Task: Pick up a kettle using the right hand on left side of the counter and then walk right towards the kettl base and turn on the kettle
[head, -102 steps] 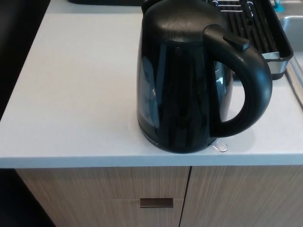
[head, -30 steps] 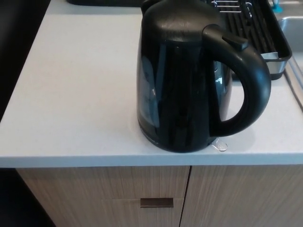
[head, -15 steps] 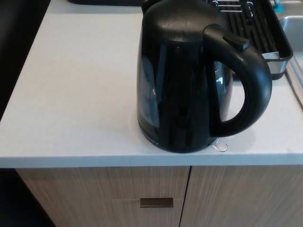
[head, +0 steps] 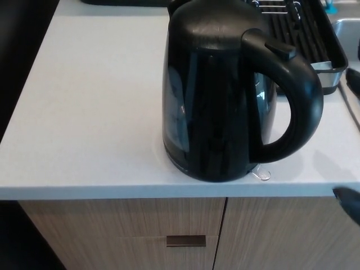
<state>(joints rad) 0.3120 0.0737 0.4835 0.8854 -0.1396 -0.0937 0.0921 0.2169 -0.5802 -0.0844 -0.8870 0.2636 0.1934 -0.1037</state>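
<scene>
A black electric kettle (head: 216, 95) stands upright on the white counter (head: 90, 112), close to its front edge, with the handle (head: 298, 95) pointing right. At the picture's right edge two black fingertips (head: 349, 203) of my right hand (head: 353, 140) have come into view, one by the counter's front edge and one higher up near the sink. They are well to the right of the handle and touch nothing. Most of the hand is cut off by the frame. My left hand does not show.
A black dish rack (head: 304, 34) sits behind the kettle at the back right, with a sink edge (head: 349, 28) beside it. Below the counter are wooden cabinet fronts with a drawer pull (head: 185, 241). The counter ends at the left, with dark floor beyond.
The tips of my right hand have entered at the right edge of the picture. The kettle has not moved.
</scene>
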